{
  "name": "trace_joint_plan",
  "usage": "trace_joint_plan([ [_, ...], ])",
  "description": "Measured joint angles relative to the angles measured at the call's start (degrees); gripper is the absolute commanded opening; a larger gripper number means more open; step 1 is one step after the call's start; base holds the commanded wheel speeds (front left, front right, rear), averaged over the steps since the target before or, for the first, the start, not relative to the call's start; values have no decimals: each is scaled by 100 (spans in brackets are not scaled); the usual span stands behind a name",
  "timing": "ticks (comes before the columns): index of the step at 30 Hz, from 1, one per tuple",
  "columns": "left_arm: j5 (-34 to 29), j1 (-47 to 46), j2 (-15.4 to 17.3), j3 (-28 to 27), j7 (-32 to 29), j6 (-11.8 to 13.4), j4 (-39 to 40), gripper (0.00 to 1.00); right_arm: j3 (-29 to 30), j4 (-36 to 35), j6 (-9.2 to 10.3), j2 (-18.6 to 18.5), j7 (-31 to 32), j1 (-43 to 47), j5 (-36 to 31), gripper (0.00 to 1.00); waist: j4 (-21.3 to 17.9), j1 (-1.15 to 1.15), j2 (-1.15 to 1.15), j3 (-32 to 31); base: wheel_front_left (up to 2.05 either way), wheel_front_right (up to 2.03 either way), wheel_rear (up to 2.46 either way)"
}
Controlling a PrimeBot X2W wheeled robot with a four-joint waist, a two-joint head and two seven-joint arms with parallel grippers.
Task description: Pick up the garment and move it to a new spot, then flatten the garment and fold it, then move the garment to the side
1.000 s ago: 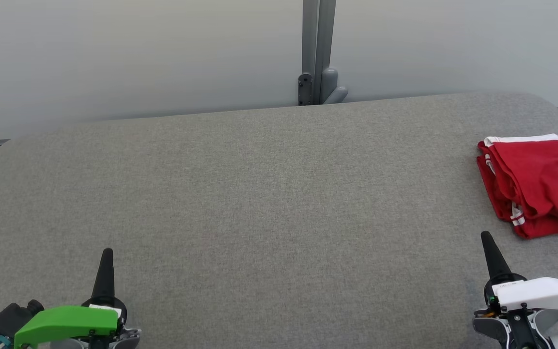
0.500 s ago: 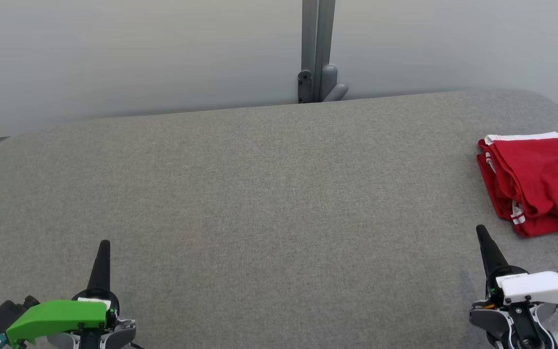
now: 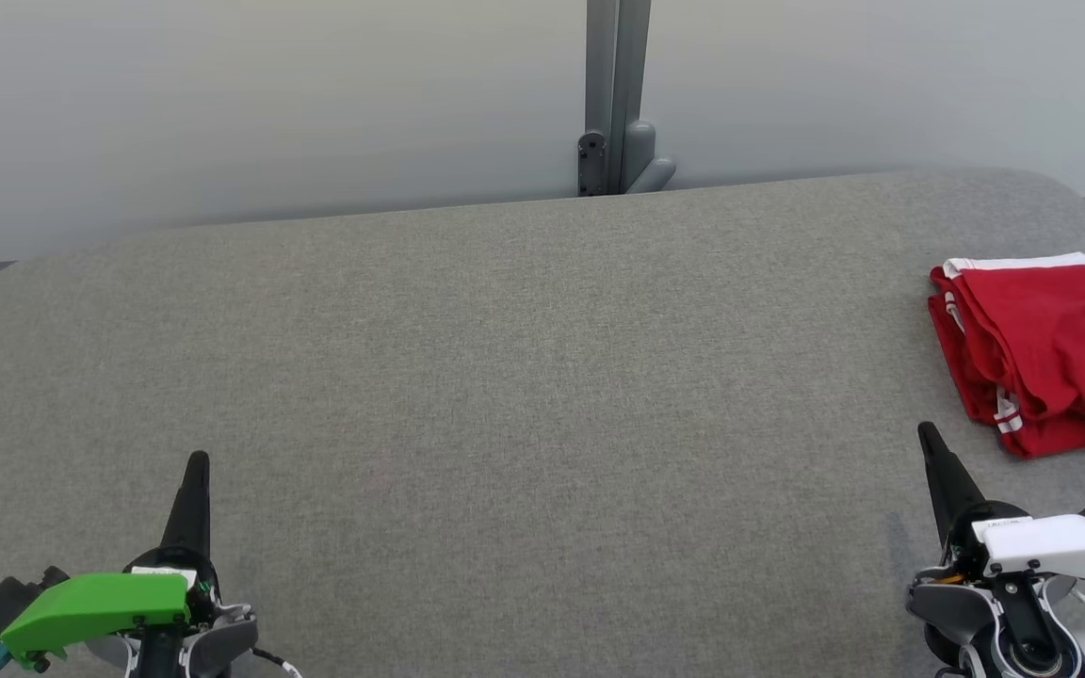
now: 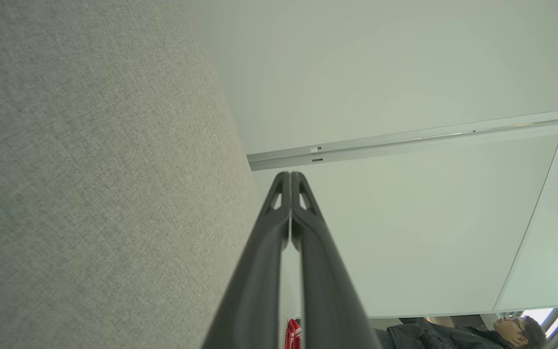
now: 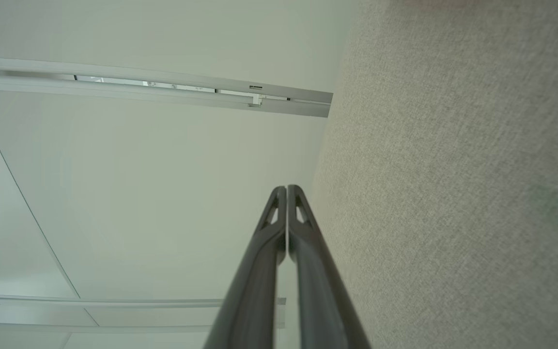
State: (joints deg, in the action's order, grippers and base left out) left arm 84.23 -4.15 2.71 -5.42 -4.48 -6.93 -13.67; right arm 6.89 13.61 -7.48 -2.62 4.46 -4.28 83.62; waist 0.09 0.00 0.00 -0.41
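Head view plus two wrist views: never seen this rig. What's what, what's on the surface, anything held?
A wheeled robot with two arms, each ending in a gripper with two long dark fingers. The wide picture comes from its head camera, looking down at a grey fabric surface. The left gripper, green cover, sits lower left; the right gripper, white cover, lower right. The other two pictures come from a camera on each wrist, looking along that arm's own fingers, so the room looks tilted. In both, the fingers press together with nothing between: both grippers are shut and empty. On the surface, at the far right, lies a folded red garment with white trim, apart from the right gripper. A person shows low in the left wrist view.
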Motion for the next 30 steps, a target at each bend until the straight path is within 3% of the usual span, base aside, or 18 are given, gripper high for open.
trace_joint_plan([
  [20, 791, -160, 1, -102, -201, -45, -36, 0, -34, 38, 0, -10, 204, -172, 839, 0, -9, 0, 0, 58, 0, 0, 0],
  [30, 818, -180, 1, -108, -202, -45, -38, 0, -36, 41, 0, -11, 210, -185, 859, 0, -9, 0, 0, 59, 0, 0, 0],
])
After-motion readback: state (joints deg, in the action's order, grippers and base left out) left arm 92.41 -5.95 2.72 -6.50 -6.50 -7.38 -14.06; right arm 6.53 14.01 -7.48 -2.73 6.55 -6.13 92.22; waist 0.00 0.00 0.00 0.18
